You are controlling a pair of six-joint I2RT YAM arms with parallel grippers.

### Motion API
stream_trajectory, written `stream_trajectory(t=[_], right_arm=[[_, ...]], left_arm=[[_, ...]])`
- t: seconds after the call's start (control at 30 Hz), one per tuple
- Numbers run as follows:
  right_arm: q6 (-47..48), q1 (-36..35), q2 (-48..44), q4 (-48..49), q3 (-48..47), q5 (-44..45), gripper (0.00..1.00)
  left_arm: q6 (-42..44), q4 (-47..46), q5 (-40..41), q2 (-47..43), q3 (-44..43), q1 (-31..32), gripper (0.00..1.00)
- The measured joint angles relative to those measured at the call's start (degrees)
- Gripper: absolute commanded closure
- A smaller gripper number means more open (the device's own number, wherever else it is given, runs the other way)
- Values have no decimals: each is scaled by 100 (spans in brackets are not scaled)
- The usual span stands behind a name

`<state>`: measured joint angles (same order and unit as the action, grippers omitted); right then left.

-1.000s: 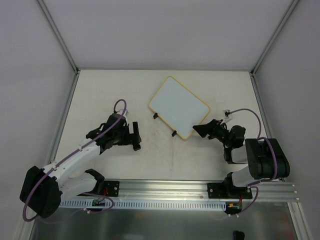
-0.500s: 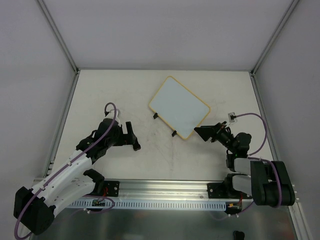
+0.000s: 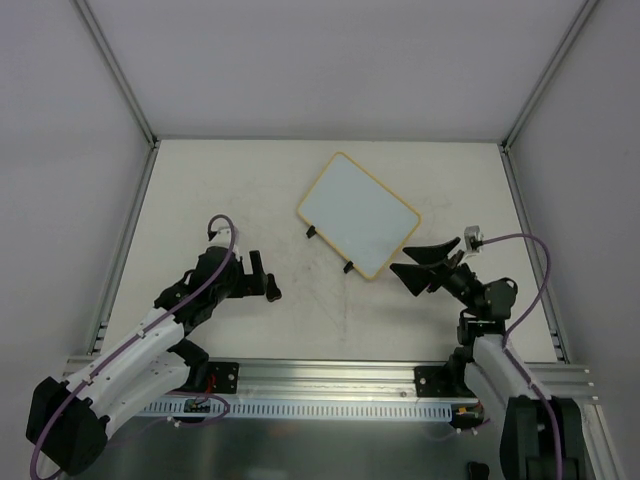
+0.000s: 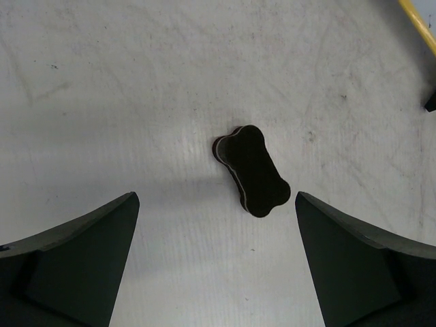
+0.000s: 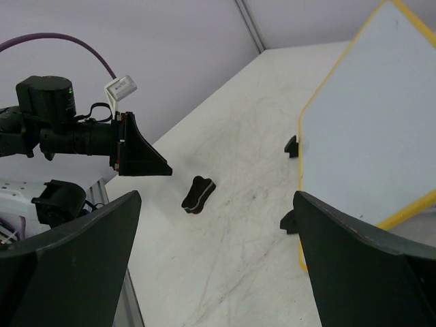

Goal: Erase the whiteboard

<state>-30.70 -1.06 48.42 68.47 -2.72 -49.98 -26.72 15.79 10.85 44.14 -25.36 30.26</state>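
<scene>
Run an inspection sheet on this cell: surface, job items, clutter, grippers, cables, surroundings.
Surface: white tabletop, scuffed with faint grey marks.
Job's things: small rectangular white board with a thin tan frame, two black feet, face shows no scribbles. Small black bone-shaped eraser block lies on the table, apart from the board.
Clutter: nothing seen.
Grippers: left gripper open, above the eraser, not touching it. Right gripper open and empty, near the board's right corner.
Cables: purple cable on the left arm and purple cable on the right arm, both clear of the board.
Surroundings: pale enclosure walls; aluminium rail at the near edge.
</scene>
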Motion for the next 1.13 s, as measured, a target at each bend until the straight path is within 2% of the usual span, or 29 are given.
stream_trajectory(t=[0.07,0.2,0.33,0.53,0.77,1.13], right_arm=[[310,2,-813,-634,2,37,1],[1023,0,-2590,-2568,9,457,1],[1364,0,-3447,-3716,13,791,1],[1602,0,-3340,-4520,13,951,1],[1665,0,-3368,-4791,17,1058,1],[1681,0,-3333,-4824,17,1121,1]], left_arm=[[24,-61,0,-13,17,0,1],[50,-181,2,-256,111,0,1],[66,-267,2,-796,269,0,1],[70,-363,4,-2041,455,0,1],[87,-442,42,-3318,680,0,1],[302,-437,37,-4037,1019,0,1]])
